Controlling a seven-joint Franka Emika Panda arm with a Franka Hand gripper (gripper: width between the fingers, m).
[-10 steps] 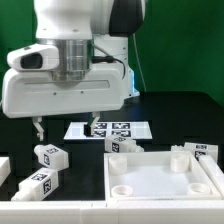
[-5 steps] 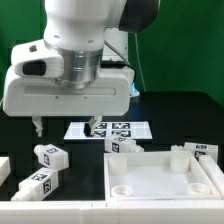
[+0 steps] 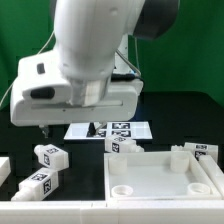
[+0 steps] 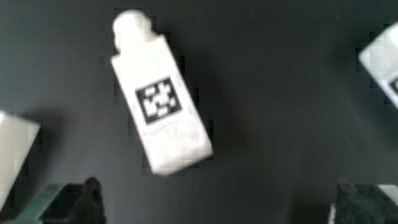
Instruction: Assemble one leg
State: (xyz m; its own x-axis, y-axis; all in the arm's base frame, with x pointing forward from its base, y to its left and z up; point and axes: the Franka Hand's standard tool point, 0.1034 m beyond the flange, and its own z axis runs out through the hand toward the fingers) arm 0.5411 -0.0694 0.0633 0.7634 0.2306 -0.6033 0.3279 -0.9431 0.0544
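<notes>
Two legs, short white pegs with black-and-white tags, lie at the exterior view's left (image 3: 50, 156) and lower left (image 3: 35, 184). The large white square panel (image 3: 130, 188) lies at the lower right. My gripper (image 3: 68, 129) hangs open and empty above the table, behind the left legs, with one dark finger (image 3: 44, 128) showing. In the wrist view one leg (image 4: 157, 100) lies on the black table ahead of the gripper (image 4: 217, 200), apart from both fingertips (image 4: 71, 198). Nothing is between the jaws.
The marker board (image 3: 112, 130) lies behind the panel. More white tagged parts sit by the panel's far edge (image 3: 124, 144) and at its right (image 3: 200, 151). White pieces cut the wrist view's edges (image 4: 379, 60) (image 4: 13, 148). A white block sits at the far left (image 3: 4, 166).
The arm has swung toward the exterior view's right and tilted; the hand shifted right a little. The gripper stays open. The parts on the table have not moved.
</notes>
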